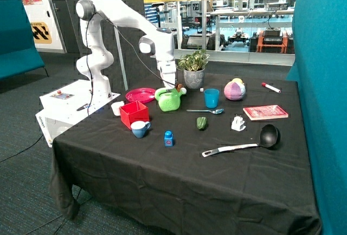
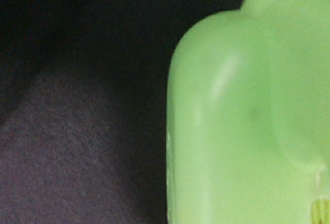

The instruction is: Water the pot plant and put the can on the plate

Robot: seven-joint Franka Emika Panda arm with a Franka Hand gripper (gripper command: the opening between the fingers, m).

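The light-green watering can point(image 1: 169, 100) stands on the black tablecloth between the magenta plate point(image 1: 139, 94) and the pot plant point(image 1: 193, 69). Its spout with the pale tip points toward the grey pot. My gripper point(image 1: 169, 85) reaches straight down onto the top of the can at its handle. In the wrist view the can's rounded body point(image 2: 247, 126) fills most of the picture, very close, with dark cloth beside it. The plate lies flat at the table's edge near the robot base, with nothing on it.
A red square box point(image 1: 134, 113), a blue-and-white mug point(image 1: 140, 129) and a small white cup point(image 1: 117, 108) are near the plate. A blue cup point(image 1: 211, 98), spoon point(image 1: 206, 111), green pepper point(image 1: 201, 122), ball point(image 1: 235, 90), red book point(image 1: 265, 112) and black ladle point(image 1: 246, 144) lie to the right of the can.
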